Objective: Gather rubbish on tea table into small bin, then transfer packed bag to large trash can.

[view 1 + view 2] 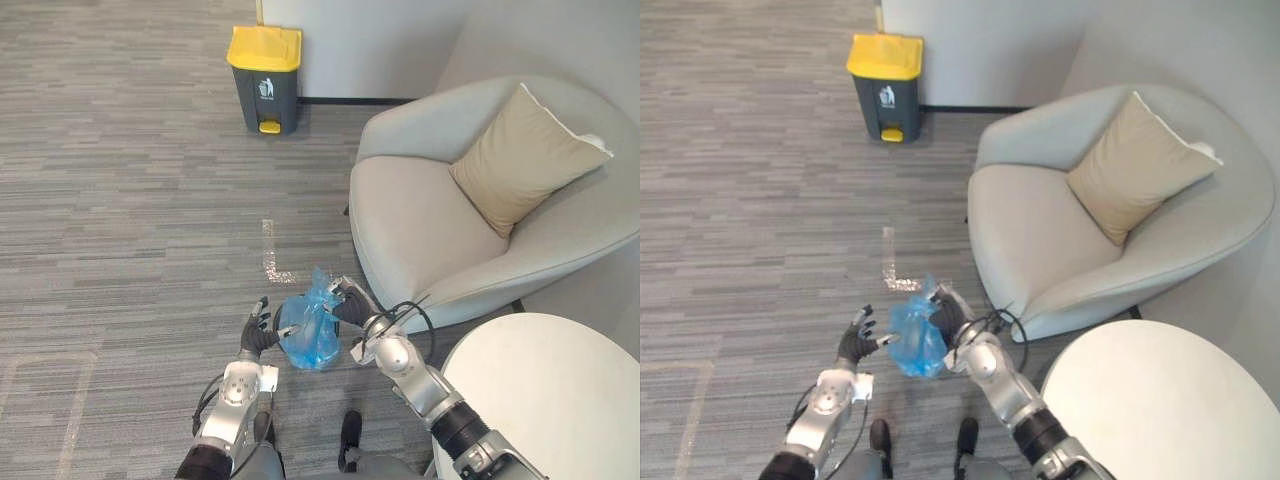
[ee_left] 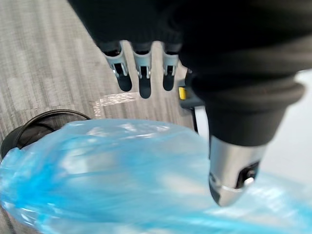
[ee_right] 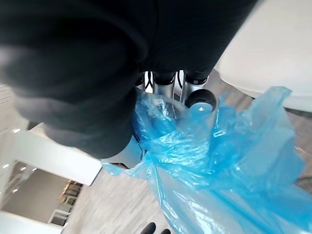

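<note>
A filled blue plastic bag [image 1: 310,335] hangs just above the grey floor in front of me. My right hand [image 1: 350,305] is shut on its crumpled top [image 3: 195,131], with the fingers [image 3: 165,80] curled into the plastic. My left hand [image 1: 257,335] is beside the bag on its left, fingers [image 2: 141,73] straight. Its thumb [image 2: 234,165] rests against the bag's side [image 2: 122,170]. The large dark trash can [image 1: 265,85] with a yellow lid stands far ahead by the white wall.
A light grey armchair [image 1: 420,220] with a tan cushion [image 1: 520,160] stands to the right of the bag. A round white table [image 1: 560,390] sits at the lower right. Striped grey carpet [image 1: 130,200] stretches from the bag to the trash can.
</note>
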Controlling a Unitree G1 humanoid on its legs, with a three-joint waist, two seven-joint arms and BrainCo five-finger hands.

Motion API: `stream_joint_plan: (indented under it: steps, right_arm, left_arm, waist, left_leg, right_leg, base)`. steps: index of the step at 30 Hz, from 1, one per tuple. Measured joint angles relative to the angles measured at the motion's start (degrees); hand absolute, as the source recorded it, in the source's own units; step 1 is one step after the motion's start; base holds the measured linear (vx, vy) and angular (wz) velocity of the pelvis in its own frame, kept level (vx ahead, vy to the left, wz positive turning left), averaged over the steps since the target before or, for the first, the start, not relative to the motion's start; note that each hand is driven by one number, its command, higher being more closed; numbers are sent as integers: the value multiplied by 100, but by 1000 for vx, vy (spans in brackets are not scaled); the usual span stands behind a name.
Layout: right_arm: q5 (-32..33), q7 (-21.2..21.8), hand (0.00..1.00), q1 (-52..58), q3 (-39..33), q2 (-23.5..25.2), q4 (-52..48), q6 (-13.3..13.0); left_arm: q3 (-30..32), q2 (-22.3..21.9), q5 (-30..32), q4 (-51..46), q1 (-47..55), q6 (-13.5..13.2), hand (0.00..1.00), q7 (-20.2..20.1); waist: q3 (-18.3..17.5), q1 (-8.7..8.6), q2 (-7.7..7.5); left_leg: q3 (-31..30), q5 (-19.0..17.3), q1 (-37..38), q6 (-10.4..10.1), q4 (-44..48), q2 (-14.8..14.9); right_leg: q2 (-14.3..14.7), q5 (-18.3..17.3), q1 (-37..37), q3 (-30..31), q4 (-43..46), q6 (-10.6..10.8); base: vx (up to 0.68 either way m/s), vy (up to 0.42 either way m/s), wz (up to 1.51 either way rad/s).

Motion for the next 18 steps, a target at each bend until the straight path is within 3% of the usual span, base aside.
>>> stream_joint_plan:
  steps: [8, 11, 18]
  right_arm:
    - [420, 281, 100, -111, 440, -812, -673, -197]
    - [831, 389, 100, -309, 585, -1157, -924, -247]
    - [1083, 424, 100, -597, 745, -1388, -1208, -416]
  left_arm:
    - [-317, 744, 55, -1070, 12, -190, 0, -91]
    - [-455, 1114, 448, -1174, -2, -287, 0, -194]
    - [-568, 1367, 924, -1247, -186, -348, 0, -193]
  waist:
    - [-119, -28, 19]
    - [-136, -83, 29]
    - [-214, -172, 48]
  left_leg:
    - [34, 188, 266, 43, -335, -89]
    - [75, 227, 405, 54, -449, -130]
    - [131, 255, 576, 72, -640, -173]
  right_leg:
    - [-22, 107, 122, 95, -145, 2]
    - [-24, 135, 204, 141, -190, 17]
    - [-44, 148, 282, 214, -251, 38]
  base:
    - [5, 1, -5]
    - [20, 10, -9]
    - [7, 4, -4]
